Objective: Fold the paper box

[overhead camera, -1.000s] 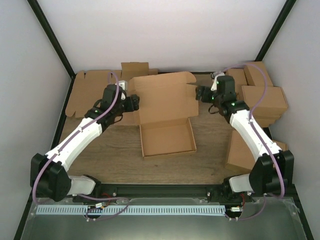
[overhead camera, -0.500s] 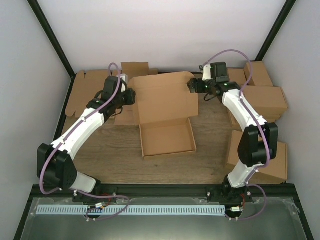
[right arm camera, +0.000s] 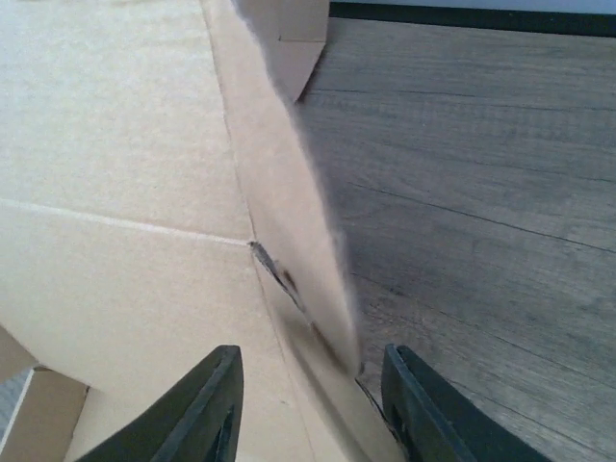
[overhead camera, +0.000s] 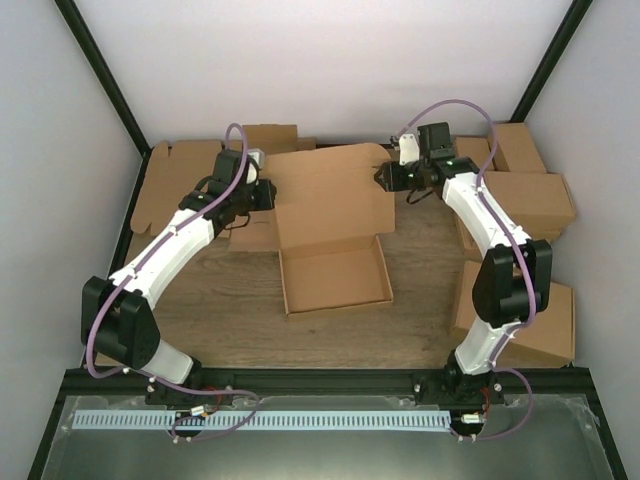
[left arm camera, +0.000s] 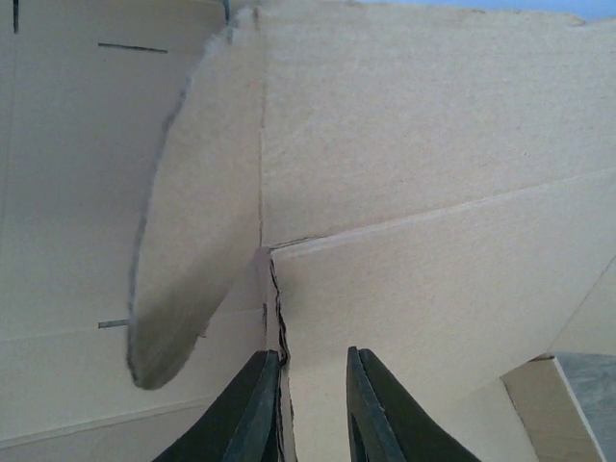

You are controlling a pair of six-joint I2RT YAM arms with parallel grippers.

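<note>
The paper box [overhead camera: 335, 280] sits mid-desk [overhead camera: 230, 300], its lid open toward the far edge. At the lid's left flap, the left gripper [left arm camera: 306, 371] has its fingers nearly together; whether they pinch, I cannot tell. The right gripper [right arm camera: 310, 354] has its fingers apart around the right flap.

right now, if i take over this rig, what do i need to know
Left gripper: jaws nearly together at the left edge of the lid, grip unclear.
Right gripper: jaws apart, straddling the lid's right side flap.
Paper box: middle of the table, tray walls up, lid open and leaning back.
Done: tray formed. Left: probably fold the side flaps in, then close the lid.
</note>
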